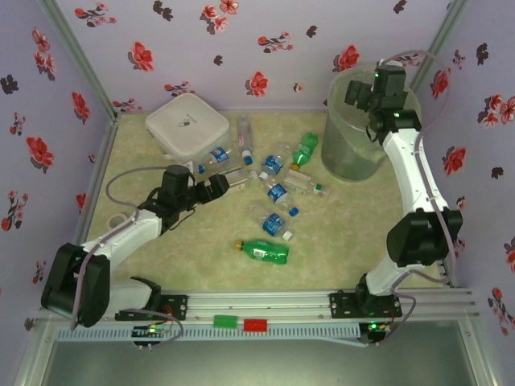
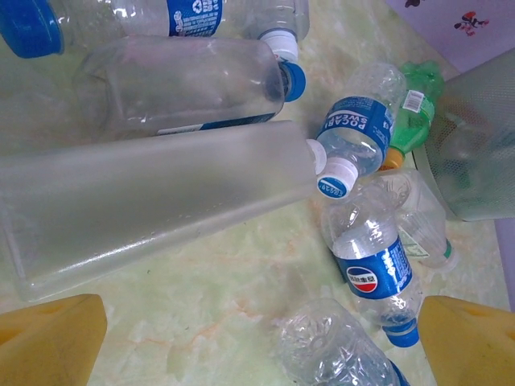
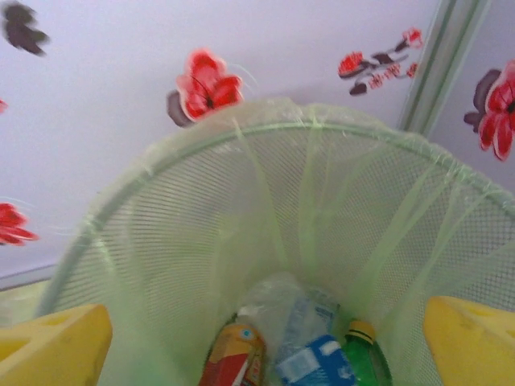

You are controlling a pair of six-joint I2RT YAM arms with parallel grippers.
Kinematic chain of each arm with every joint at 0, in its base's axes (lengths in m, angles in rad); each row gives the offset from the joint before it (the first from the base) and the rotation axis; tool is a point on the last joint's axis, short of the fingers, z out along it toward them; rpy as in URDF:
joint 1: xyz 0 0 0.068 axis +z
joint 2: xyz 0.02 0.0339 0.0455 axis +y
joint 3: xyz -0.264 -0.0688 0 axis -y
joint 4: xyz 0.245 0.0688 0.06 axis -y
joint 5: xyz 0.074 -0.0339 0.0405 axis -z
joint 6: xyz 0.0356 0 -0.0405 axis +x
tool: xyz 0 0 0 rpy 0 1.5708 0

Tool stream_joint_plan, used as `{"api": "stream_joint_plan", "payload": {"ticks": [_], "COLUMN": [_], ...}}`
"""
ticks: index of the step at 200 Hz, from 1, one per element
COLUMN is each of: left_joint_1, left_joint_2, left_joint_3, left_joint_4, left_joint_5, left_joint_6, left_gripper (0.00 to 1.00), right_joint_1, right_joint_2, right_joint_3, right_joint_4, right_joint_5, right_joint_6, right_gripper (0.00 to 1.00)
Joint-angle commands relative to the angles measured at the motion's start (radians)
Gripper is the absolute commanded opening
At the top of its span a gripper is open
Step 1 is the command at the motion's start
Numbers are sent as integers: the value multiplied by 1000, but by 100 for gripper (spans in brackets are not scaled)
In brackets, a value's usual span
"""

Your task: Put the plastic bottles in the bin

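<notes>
Left gripper (image 2: 257,354): jaws stand wide apart with nothing between them, low over the surface (image 2: 233,310).
- A crumpled clear bottle (image 2: 330,350) lies just ahead, between your fingers.
- A blue-labelled bottle (image 2: 374,269) lies beyond it, toward the right finger.
- A big clear bottle (image 2: 153,201) lies on its side across the left of the view.

Handling, judged: the bottles look empty, so light, with thin walls that dent and round, slick sides that roll. Take one across the middle of its body, not at the cap, and close gently.

Right gripper (image 3: 261,346): spread open and empty, hanging over the mouth of the bin (image 3: 282,137). A red-orange bottle (image 3: 233,358) and a green bottle (image 3: 366,362) lie at its bottom. The loose bottles lie left of the bin, well apart from this gripper.
</notes>
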Motion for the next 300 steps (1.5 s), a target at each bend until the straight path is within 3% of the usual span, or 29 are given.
{"api": "stream_joint_plan", "payload": {"ticks": [1,56,122,173,216,265,300], "left_joint_1": [4,22,55,81,145,165,167], "left_joint_2": [-27,-28,-74,-193,-260,-250,-192], "left_joint_3": [24,27,-34,-140,-190,-184,-148], "left_joint_4": [-4,-5,27,2,-21,22,42], "left_joint_5": [-5,-5,-6,-20,-51,-51,-23], "left_joint_6": [26,16,-14,-8,-20,-35,-49], "left_gripper": [100,100,100,100,100,100,100], "right_joint_1": [16,230,531,809,993,1134,1158], "right_joint_2": [-86,-293,-463,-424,-289,-126,-96], "right_joint_3": [10,-202,-628,-779,-759,-625,-624], "right_joint_4": [1,9,128,84,-41,-320,-369], "right_joint_5": [-91,-206,-415,-308,-260,-139,-101], "right_joint_6": [-9,-30,59,96,116,72,75], "right_gripper": [100,100,100,100,94,92,88]}}
